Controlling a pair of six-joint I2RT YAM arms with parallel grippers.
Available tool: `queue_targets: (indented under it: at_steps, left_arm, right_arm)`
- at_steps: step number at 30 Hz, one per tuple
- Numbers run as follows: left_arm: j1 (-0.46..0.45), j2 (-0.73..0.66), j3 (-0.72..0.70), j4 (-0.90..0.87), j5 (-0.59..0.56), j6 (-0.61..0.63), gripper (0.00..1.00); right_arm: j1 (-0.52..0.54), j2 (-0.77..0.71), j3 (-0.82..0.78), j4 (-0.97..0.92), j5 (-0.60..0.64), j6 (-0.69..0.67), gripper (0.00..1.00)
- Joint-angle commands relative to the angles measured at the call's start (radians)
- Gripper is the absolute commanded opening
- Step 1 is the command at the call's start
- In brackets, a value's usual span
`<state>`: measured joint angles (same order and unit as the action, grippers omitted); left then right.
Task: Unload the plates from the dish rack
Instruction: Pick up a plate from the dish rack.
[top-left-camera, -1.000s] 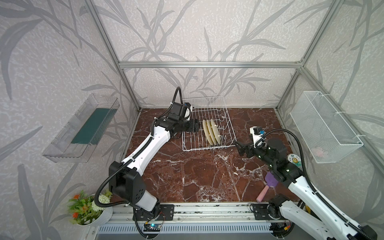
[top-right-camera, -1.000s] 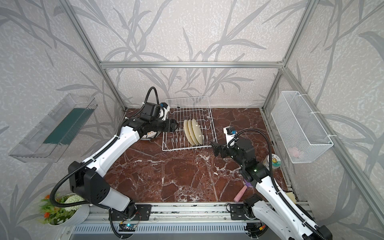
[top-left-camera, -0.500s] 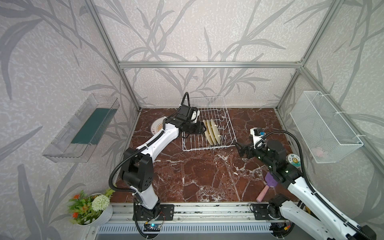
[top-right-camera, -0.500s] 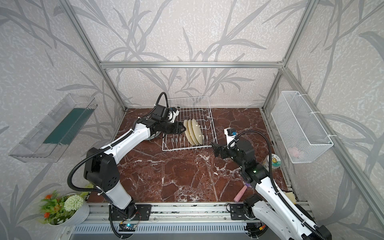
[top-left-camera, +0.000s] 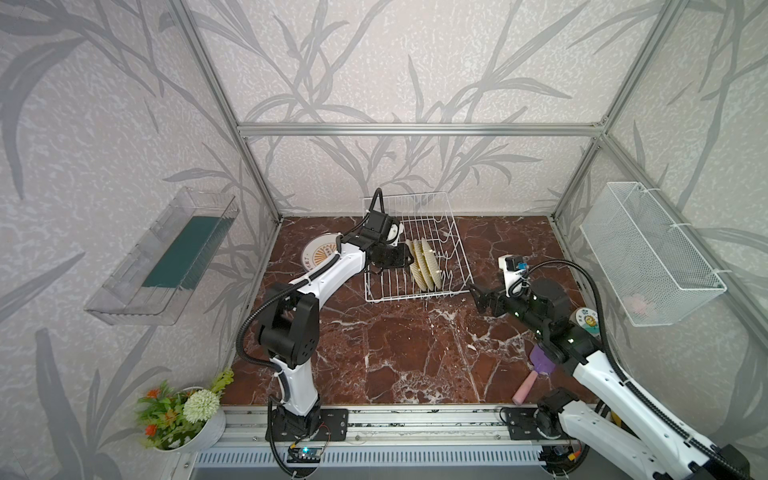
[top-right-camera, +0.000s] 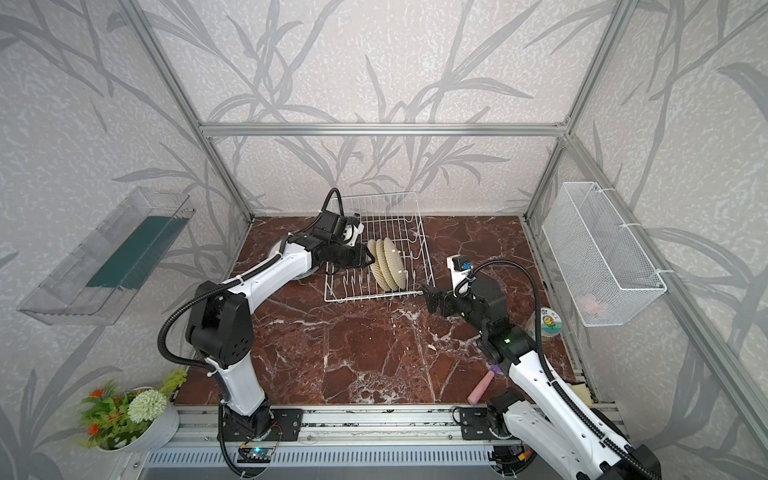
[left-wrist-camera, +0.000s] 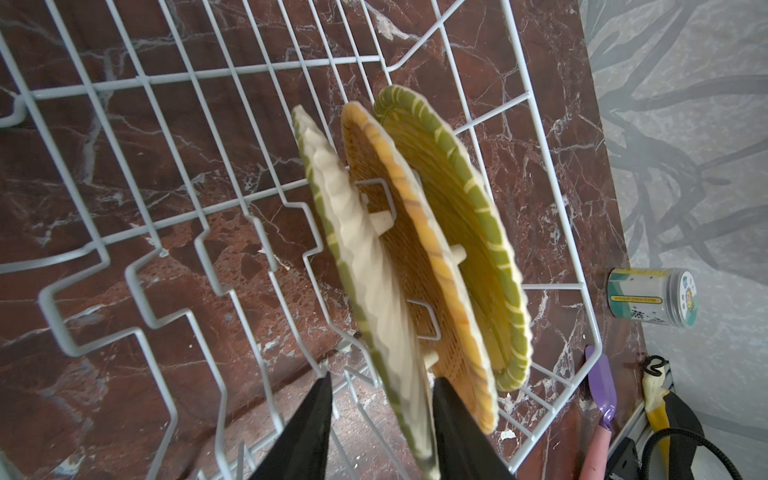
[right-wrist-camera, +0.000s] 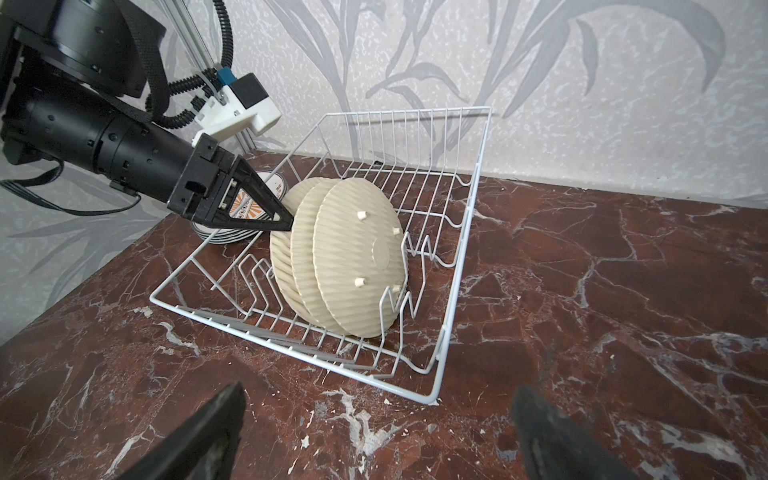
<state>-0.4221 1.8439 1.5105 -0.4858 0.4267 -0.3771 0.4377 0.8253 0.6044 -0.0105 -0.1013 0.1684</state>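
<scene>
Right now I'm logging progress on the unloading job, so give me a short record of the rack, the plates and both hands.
rack: white wire dish rack, mostly empty
in rack: three yellow woven round plates, upright
unloaded: round white plates with orange sunburst, stacked beside rack
left hand: straddles end plate's rim, not clamped
right hand: open, empty, near rack's corner

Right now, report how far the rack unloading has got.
Done: the white sunburst plates sit stacked on the table beside the dish rack. In hand: the left hand straddles the rim of the nearest yellow plate, jaws not yet clamped. Left: all three yellow plates stand in the rack. The right hand hovers open off its corner.
</scene>
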Motion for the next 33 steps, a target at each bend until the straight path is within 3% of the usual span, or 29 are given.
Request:
queue_targets:
  at_steps: [1, 5, 14, 24, 33]
  left_arm:
    - [0.008, 0.026, 0.049, 0.007, 0.031, 0.006, 0.37]
    - [0.012, 0.07, 0.091, -0.017, 0.056, 0.018, 0.3]
    - [0.023, 0.148, 0.212, -0.163, 0.102, 0.141, 0.06]
    - [0.028, 0.173, 0.226, -0.179, 0.147, 0.119, 0.04]
    - [0.029, 0.117, 0.112, -0.064, 0.15, -0.066, 0.0]
  right_arm:
    - [0.004, 0.004, 0.015, 0.023, 0.014, -0.008, 0.99]
    - [0.004, 0.006, 0.015, 0.02, 0.015, -0.008, 0.99]
    - [0.004, 0.006, 0.018, 0.015, 0.019, -0.013, 0.99]
    - [0.004, 0.003, 0.029, 0.01, 0.021, -0.01, 0.99]
    - [0.004, -0.002, 0.026, 0.009, 0.021, -0.004, 0.99]
